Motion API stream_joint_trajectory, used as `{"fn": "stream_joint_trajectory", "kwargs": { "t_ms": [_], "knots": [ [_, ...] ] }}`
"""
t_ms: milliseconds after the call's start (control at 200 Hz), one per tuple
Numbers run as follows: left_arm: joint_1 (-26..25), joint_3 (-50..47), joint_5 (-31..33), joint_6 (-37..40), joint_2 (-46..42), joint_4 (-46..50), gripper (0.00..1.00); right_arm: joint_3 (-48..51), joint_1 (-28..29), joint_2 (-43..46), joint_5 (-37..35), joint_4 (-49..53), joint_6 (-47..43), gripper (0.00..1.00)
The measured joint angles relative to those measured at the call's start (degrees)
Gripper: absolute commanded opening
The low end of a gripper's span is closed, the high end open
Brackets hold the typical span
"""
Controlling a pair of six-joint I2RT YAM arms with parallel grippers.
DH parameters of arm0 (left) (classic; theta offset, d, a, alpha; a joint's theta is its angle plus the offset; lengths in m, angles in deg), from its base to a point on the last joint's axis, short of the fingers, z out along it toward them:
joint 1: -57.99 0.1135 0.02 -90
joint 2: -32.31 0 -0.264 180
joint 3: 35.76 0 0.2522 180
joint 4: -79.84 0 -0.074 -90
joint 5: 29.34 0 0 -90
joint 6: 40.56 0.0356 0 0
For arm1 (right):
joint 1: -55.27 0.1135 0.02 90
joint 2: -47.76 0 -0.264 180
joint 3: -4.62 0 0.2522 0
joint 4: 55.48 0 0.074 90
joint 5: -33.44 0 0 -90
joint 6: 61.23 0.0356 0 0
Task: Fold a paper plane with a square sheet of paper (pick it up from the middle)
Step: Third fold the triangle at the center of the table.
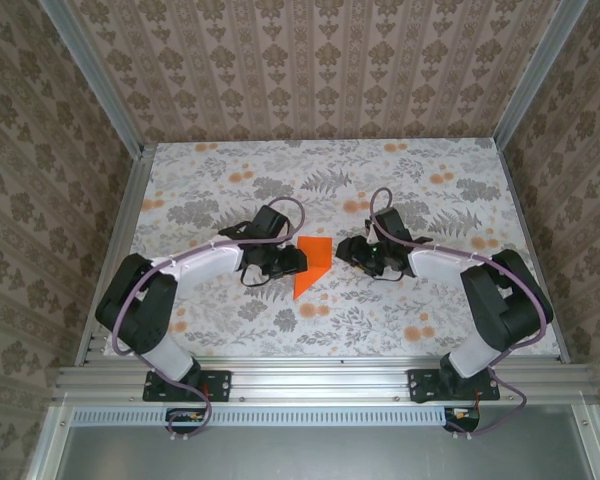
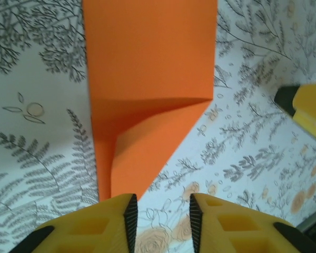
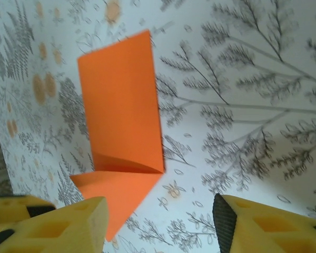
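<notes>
The square sheet of paper (image 1: 311, 265) lies on the table between my two grippers, bright orange and folded into a narrow strip whose near end slants to a point. In the left wrist view the paper (image 2: 147, 79) stretches away from my left gripper (image 2: 163, 221), its point ending beside the left fingertip (image 2: 127, 211). The jaws stand a little apart with only tablecloth between them. My right gripper (image 3: 160, 226) is open wider, the paper (image 3: 121, 105) lying ahead and to its left. From above, the left gripper (image 1: 298, 262) and right gripper (image 1: 342, 252) flank the paper.
A floral tablecloth (image 1: 430, 310) covers the table. Aluminium rails (image 1: 320, 380) run along the near edge and both sides, with wallpapered walls behind. A yellow finger of the right gripper (image 2: 305, 105) shows at the right edge of the left wrist view.
</notes>
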Motion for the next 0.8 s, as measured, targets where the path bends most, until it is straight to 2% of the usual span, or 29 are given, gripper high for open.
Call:
{"fn": "stream_joint_trajectory", "kwargs": {
  "t_ms": [310, 535, 800],
  "knots": [
    [0.3, 2.6, 2.3, -0.2, 6.6, -1.4, 0.22, 0.9, 1.4, -2.2, 1.8, -5.0, 4.6, 0.60],
    [0.3, 4.4, 4.6, 0.4, 9.5, -1.1, 0.13, -0.4, 2.7, -5.0, 3.1, -5.0, 5.7, 0.54],
    [0.3, 4.4, 5.2, 0.5, 11.0, -0.5, 0.13, -1.6, 3.5, -7.8, 5.2, -7.0, 7.0, 0.48]
  ]
}}
